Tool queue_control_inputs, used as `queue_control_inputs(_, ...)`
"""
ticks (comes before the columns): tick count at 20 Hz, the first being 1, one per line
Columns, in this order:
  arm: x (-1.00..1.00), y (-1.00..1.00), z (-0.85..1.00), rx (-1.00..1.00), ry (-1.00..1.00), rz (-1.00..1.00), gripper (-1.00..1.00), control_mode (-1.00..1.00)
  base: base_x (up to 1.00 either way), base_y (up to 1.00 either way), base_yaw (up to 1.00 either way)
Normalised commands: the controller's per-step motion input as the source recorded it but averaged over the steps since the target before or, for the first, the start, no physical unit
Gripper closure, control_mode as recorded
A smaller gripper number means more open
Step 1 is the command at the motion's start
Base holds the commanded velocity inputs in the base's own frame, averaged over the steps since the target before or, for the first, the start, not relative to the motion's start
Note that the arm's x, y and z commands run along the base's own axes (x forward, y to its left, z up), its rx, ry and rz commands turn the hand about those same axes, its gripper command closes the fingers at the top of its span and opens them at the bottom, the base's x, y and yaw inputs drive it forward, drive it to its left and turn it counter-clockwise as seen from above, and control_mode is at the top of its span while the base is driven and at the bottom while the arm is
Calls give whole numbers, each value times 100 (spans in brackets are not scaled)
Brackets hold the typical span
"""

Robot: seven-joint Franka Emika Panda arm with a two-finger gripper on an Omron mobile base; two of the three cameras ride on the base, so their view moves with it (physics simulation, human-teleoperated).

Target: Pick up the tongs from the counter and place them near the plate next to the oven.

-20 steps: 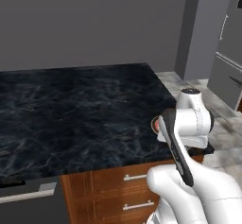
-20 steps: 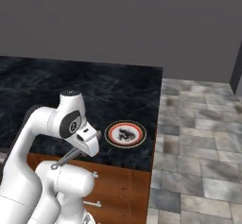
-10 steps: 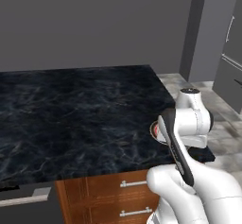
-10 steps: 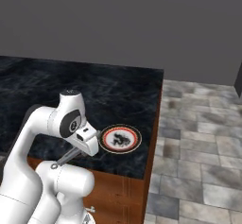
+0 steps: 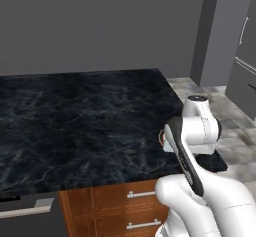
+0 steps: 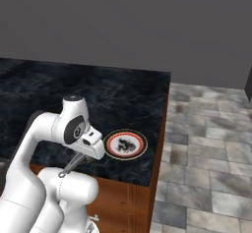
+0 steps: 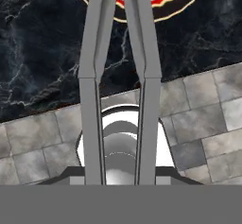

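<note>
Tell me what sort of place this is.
A rendered kitchen, most likely: a black marbled stone counter over wooden drawers, a red-ringed plate near its edge, a dark oven front, and metal tongs carried by the arm.

The counter (image 5: 85, 116) is glossy black with faint bluish-grey veins. At the lower middle of the right base view, the plate (image 6: 126, 144) has a dark rim ring, a red-orange inner ring and a pale centre (speckled with dark marks). The tongs (image 7: 118, 67) are plain silver-grey. The cabinets (image 5: 115, 211) are brown wood with silver handles. The floor (image 6: 206, 153) is mottled grey tile.
</note>
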Motion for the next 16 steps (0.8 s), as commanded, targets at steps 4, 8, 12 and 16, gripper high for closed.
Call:
queue_control_inputs(4,72,28,-19,-4,0,20,100,-100,0,0,0)
queue_control_inputs(8,99,13,-11,-2,13,19,100,-100,0,0,0)
queue_control_inputs(12,100,14,-8,-4,18,19,100,-100,0,0,0)
queue_control_inputs(16,91,12,-32,-6,10,16,100,-100,0,0,0)
